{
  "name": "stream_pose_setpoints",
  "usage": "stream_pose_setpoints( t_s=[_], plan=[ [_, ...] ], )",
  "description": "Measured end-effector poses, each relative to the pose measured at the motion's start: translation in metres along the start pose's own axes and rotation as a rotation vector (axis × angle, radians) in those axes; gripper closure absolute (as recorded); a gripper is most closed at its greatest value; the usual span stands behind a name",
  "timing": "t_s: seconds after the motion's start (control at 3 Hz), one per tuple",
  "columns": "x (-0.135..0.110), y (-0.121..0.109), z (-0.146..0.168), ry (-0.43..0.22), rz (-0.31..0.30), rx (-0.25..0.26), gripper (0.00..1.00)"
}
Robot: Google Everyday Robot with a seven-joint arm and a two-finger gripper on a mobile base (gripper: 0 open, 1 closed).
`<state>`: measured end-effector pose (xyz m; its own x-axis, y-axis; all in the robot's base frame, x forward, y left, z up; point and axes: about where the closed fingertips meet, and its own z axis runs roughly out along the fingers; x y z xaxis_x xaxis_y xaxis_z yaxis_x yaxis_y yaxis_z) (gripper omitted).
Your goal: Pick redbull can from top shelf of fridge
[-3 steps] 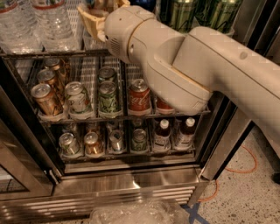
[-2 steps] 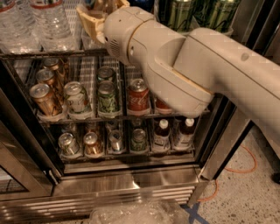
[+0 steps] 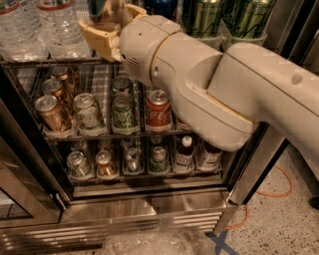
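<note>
The fridge (image 3: 149, 206) stands open in front of me, steel with a dark frame. Its top shelf (image 3: 35, 63) holds water bottles (image 3: 55, 25) on the left and tall green cans (image 3: 204, 17) in white cups on the right. My tan gripper (image 3: 102, 22) is at the front of this shelf, at the picture's top edge. A slim can with blue on it (image 3: 98, 7), probably the redbull can, shows just inside the gripper, mostly cut off. A darker blue can (image 3: 162, 6) stands right of it, behind my arm (image 3: 199, 84).
The middle rack holds short cans, among them a red Coca-Cola can (image 3: 158, 109) and green cans (image 3: 123, 107). The lower rack holds small cans and bottles (image 3: 184, 152). An orange cable (image 3: 279, 191) lies on the speckled floor at the right. Crumpled clear plastic (image 3: 159, 241) lies below.
My gripper and arm have drawn back slightly toward the front of the top shelf. The can in my gripper has come forward with it; the other cans and bottles have not moved.
</note>
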<state>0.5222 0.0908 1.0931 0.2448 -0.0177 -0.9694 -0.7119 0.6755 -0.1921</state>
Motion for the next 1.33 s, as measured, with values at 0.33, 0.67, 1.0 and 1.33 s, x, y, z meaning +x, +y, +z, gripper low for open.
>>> stream_pose_setpoints(
  t_s=[0.33,0.67,1.0,1.33],
  plan=[
    [-0.006,0.019,-0.025,-0.013,-0.024,-0.036,1.0],
    [-0.007,0.034,-0.042,-0.014,-0.035,-0.067,1.0],
    [0.004,0.039,-0.055,0.021,-0.024,-0.086,1.0],
    [0.025,0.028,-0.071,0.086,0.003,-0.067,1.0]
  ],
)
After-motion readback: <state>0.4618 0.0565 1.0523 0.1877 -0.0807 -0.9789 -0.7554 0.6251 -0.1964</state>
